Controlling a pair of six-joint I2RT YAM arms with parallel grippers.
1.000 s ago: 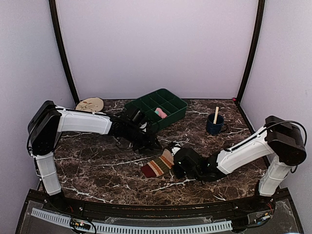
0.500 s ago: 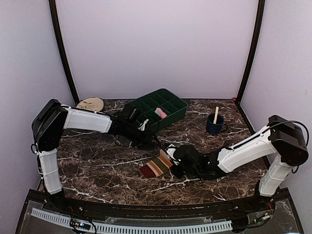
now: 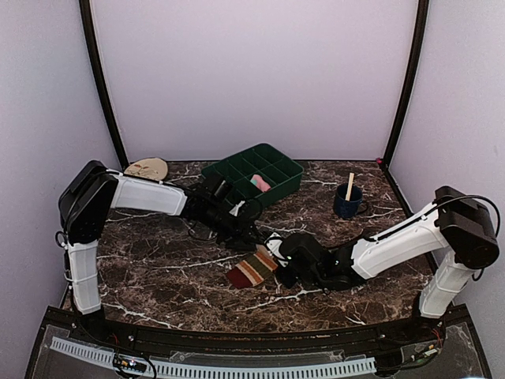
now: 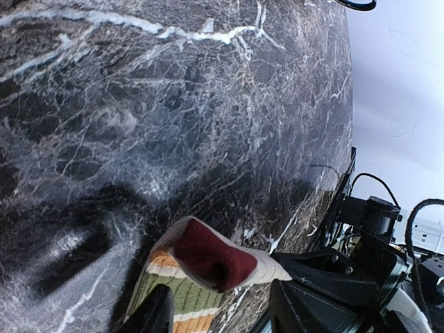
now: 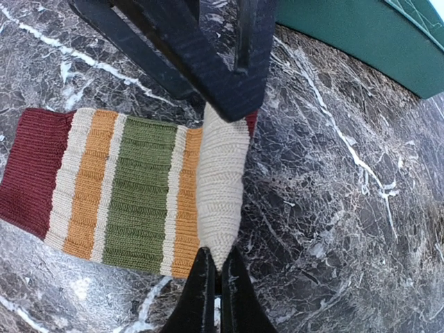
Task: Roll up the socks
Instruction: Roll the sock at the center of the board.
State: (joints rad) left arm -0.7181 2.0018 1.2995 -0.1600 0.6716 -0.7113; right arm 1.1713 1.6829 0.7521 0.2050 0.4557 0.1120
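Observation:
The striped sock (image 3: 251, 270) lies on the marble table, with its maroon cuff toward the near left. Its beige foot end is folded back over the stripes (image 5: 220, 173). My right gripper (image 3: 278, 265) is shut on the tip of that fold (image 5: 216, 267). My left gripper (image 3: 250, 238) is open just behind the sock. In the left wrist view its fingers straddle the lifted maroon heel (image 4: 211, 258), and the gripper (image 4: 220, 291) is not closed on it. The pink sock (image 3: 259, 183) lies in the green tray.
A green divided tray (image 3: 237, 170) stands at the back centre, and its wall (image 5: 361, 35) shows in the right wrist view. A dark blue mug (image 3: 346, 203) with a wooden stick stands at the back right. A round beige disc (image 3: 146, 168) lies at the back left.
My right gripper has shifted slightly left with the sock's end, folding it further over the stripes. My left gripper drew back a little, then came down toward the sock again.

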